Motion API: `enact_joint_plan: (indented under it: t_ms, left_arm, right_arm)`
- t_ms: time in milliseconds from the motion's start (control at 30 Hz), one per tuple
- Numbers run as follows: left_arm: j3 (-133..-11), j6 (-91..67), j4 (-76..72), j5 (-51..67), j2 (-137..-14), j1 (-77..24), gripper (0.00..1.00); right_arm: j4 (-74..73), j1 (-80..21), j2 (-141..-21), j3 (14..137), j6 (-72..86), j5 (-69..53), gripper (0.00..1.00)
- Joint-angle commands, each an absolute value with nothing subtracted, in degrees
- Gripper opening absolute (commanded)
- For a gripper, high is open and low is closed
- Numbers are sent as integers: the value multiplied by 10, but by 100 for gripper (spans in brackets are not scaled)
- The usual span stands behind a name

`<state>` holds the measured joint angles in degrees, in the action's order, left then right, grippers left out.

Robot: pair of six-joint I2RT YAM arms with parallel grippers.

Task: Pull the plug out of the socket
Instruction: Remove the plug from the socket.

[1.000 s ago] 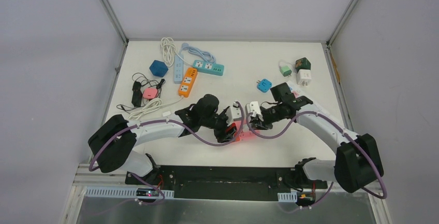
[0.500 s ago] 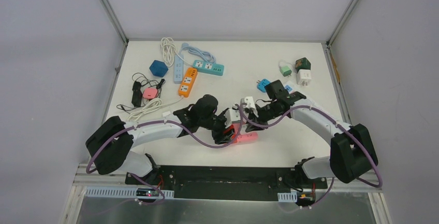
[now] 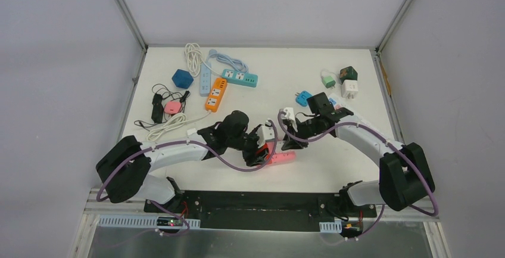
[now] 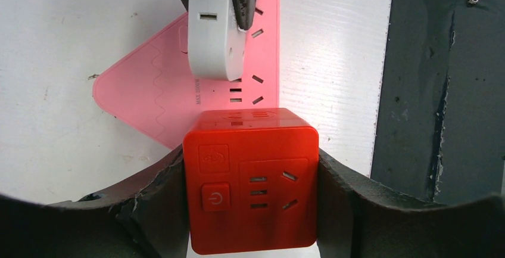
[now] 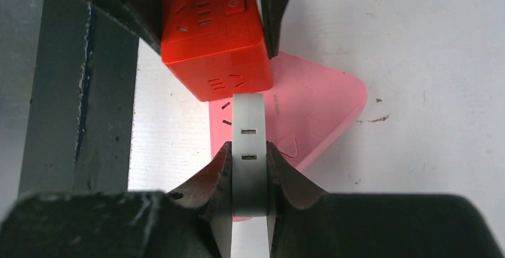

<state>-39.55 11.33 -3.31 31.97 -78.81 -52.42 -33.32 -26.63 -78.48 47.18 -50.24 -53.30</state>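
— So, where is the white plug [image 5: 248, 128]?
— Standing over the pink power strip [image 4: 143, 100], just beside the red cube adapter [image 4: 250, 168]. The right gripper [image 5: 248, 161] is clamped on its flat sides. Whether its pins are seated, I cannot tell.
— And the left gripper [image 4: 250, 207]?
— Closed tight on the red cube adapter, one finger pressed to each side. The pink power strip lies flat on the tabletop [image 3: 333, 162], near the front edge, between the two arms.

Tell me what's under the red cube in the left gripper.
The pink power strip lies beneath the red cube, sockets showing past its edge; the white adapter in the right gripper stands over it. The cube's underside is hidden, so whether it is plugged in cannot be seen.
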Motion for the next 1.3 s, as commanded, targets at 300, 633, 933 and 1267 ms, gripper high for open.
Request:
enact_joint_plan:
  t_ms: [300, 633, 933, 1267]
  left_arm:
    - [-386, 83, 1, 335, -778, -527, 0]
    - [-379, 81, -14, 325, -768, -526, 0]
    - [-381, 80, -19, 331, -772, -526, 0]
    - [-381, 83, -25, 335, -776, -526, 0]
  right_arm:
    - [-268, -255, -759, 468, -503, -575, 0]
    - [-325, -277, -727, 454, -572, -588, 0]
    - [-267, -254, -744, 462, -505, -609, 0]
    - [-321, -259, -733, 459, -563, -605, 0]
